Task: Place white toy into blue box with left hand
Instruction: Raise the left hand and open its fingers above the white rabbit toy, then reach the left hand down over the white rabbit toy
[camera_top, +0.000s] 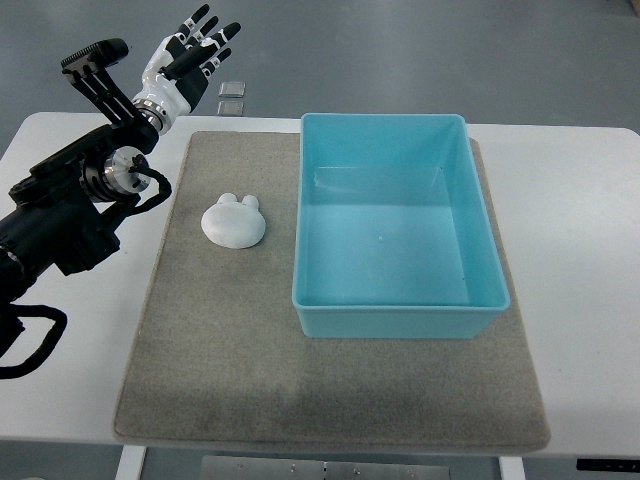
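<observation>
Light-blue rectangular plastic box (400, 225): smooth, slight gloss inside. White rounded toy w/ two ears (233, 222): matt, smooth. Grey felt-like cloth mat (220, 360): rough, matt. White tabletop (590, 250): smooth, low sheen. Left robot hand (190, 55), at 11 o'clock: black/white hard plastic, semi-gloss.

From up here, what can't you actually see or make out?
- Right arm: nowhere in the top view.
- Left hand: palm faces the camera, so its back is mostly hidden.
- Toy: underside hidden against the mat.
- Two small squares beyond the table: too small to identify.
- Box: near wall's inner face hidden by its rim.
</observation>
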